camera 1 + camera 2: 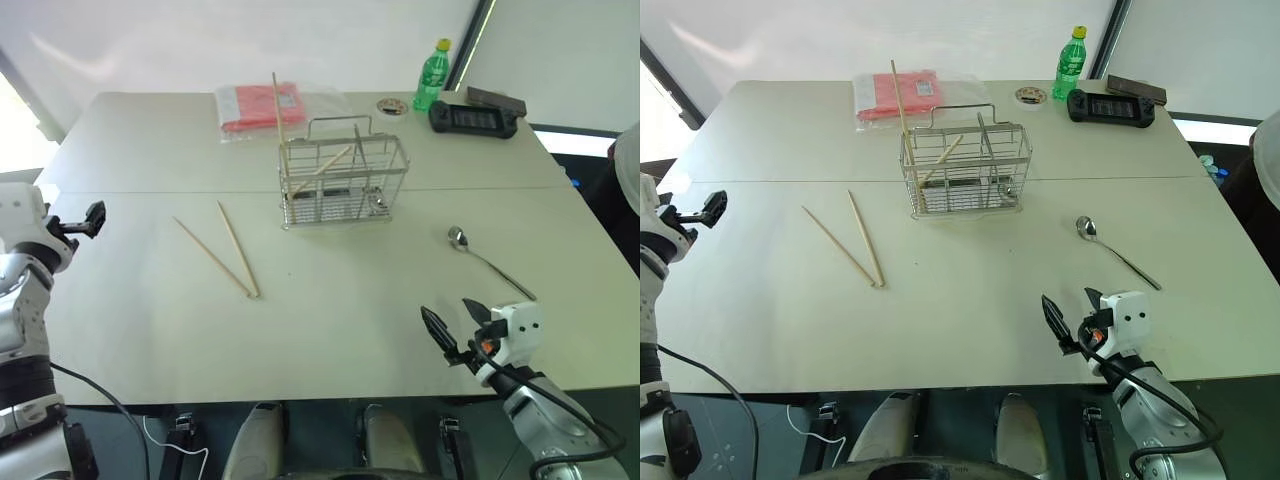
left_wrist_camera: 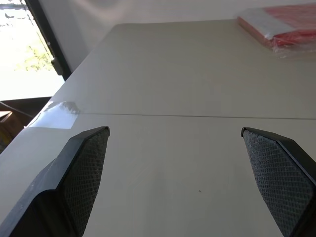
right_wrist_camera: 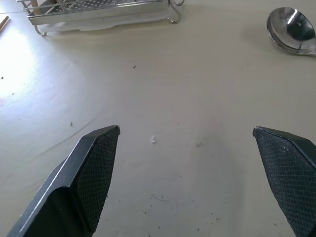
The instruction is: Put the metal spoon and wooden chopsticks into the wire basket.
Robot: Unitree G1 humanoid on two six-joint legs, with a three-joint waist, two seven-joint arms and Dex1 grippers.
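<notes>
Over the table (image 1: 330, 330), both grippers (image 1: 459, 327) gape wide, seemingly empty.

Pale table (image 1: 330, 340), white wall (image 1: 250, 40), bright window (image 2: 24, 64)

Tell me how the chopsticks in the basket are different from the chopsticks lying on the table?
The chopsticks in the wire basket lean up inside it, one poking high above the rim, the other slanting low. The chopsticks on the table lie flat to the basket's left, tips meeting in a V. Both pairs are thin, pale wooden sticks.
</notes>
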